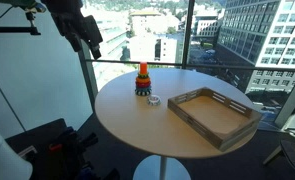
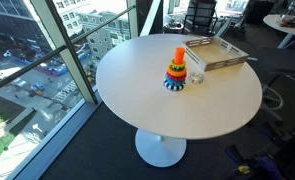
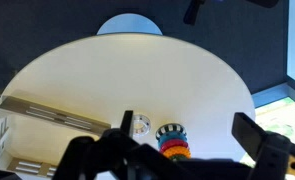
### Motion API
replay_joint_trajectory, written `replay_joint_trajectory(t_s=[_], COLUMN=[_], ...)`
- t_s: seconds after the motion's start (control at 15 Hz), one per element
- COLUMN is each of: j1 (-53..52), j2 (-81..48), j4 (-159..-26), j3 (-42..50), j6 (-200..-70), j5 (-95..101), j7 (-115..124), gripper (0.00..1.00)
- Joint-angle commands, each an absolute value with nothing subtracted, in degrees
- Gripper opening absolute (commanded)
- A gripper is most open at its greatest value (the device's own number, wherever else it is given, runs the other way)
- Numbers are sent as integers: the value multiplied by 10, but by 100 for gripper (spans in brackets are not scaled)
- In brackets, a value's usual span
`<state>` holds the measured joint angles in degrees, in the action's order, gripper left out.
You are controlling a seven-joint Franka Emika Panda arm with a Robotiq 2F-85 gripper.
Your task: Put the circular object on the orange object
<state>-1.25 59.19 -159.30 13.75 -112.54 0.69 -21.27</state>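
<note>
The ring-stacking toy stands on the round white table in both exterior views, its orange upper piece (image 1: 142, 70) (image 2: 179, 54) above coloured rings and a dark blue base. The pale whitish ring (image 1: 154, 99) (image 2: 196, 77) lies flat on the table right beside the toy, toward the wooden tray. In the wrist view the ring (image 3: 141, 125) lies just left of the toy (image 3: 170, 138). My gripper (image 1: 88, 36) hangs high above the table's edge, away from both. Its fingers (image 3: 187, 128) are spread wide and empty.
A large wooden tray (image 1: 213, 113) (image 2: 216, 53) sits on the table beside the toy. The table (image 1: 127, 115) stands next to floor-to-ceiling windows. Office chairs and another table stand behind in an exterior view (image 2: 287, 25).
</note>
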Motion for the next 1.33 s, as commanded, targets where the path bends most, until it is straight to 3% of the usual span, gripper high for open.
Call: replay_joint_trajectory(t_s=[0.0, 0.47, 1.27], j1=[-10, -13, -36], j2=[591, 578, 450], j4=[-1592, -1579, -1509], j3=[135, 130, 108], j6=[-1124, -1126, -1184], j5=[5, 3, -19], j7=[-214, -208, -193], gripper=[100, 100, 100])
